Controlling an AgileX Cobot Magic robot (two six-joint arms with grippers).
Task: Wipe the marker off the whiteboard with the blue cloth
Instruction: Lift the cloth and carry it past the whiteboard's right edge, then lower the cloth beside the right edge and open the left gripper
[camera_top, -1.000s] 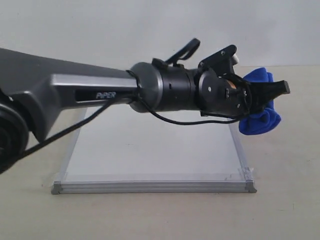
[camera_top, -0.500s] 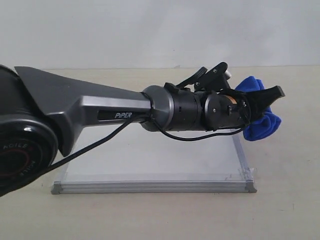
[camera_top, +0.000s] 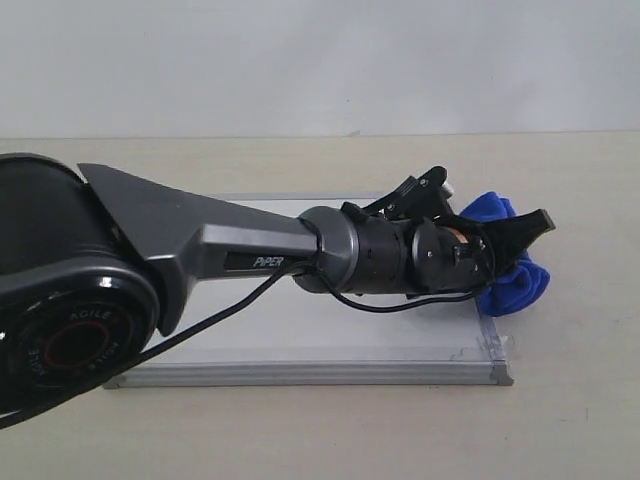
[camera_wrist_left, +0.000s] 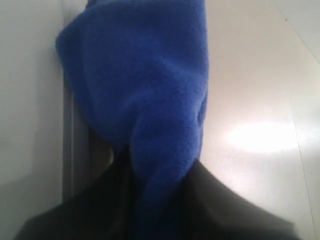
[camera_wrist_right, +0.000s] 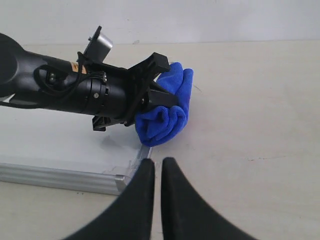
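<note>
In the exterior view my left gripper (camera_top: 518, 245) reaches across the whiteboard (camera_top: 300, 372) to its right edge, shut on the blue cloth (camera_top: 512, 285). The cloth bulges above and below the fingers, its lower fold low over the board's right frame. The left wrist view is filled by the blue cloth (camera_wrist_left: 145, 85), pinched between the dark fingers (camera_wrist_left: 235, 210). In the right wrist view my right gripper (camera_wrist_right: 157, 164) is shut and holds nothing, close to the board's near right corner (camera_wrist_right: 117, 181), with the blue cloth (camera_wrist_right: 167, 120) beyond. No marker line shows; the arm covers much of the board.
The beige table (camera_top: 570, 400) stretches round the board on all sides. A pale wall (camera_top: 320, 60) stands behind it. My left arm's thick grey link (camera_top: 180, 250) and elbow joint (camera_top: 60, 340) fill the left of the exterior view.
My left arm has come down and slightly back towards the left, carrying the blue cloth from above the table down to the board's right edge.
</note>
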